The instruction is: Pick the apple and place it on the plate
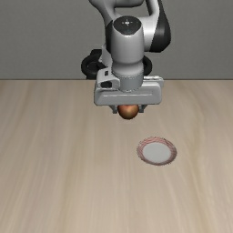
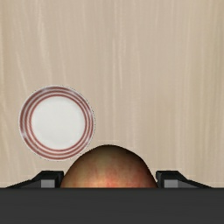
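showing the plate (image 2: 58, 122) ringed, the wrist view has hand (image 2: 109, 182) pinching apple (image 2: 109, 164).

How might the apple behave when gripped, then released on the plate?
Likely rigid: the apple looks undented in the gripper. Its smooth, curved skin may slip in that pinch. The plate looks flat and shallow, so the apple could roll once released.

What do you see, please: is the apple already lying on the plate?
No, the apple is gripped in the end effector, well apart from the plate, whose centre is bare.
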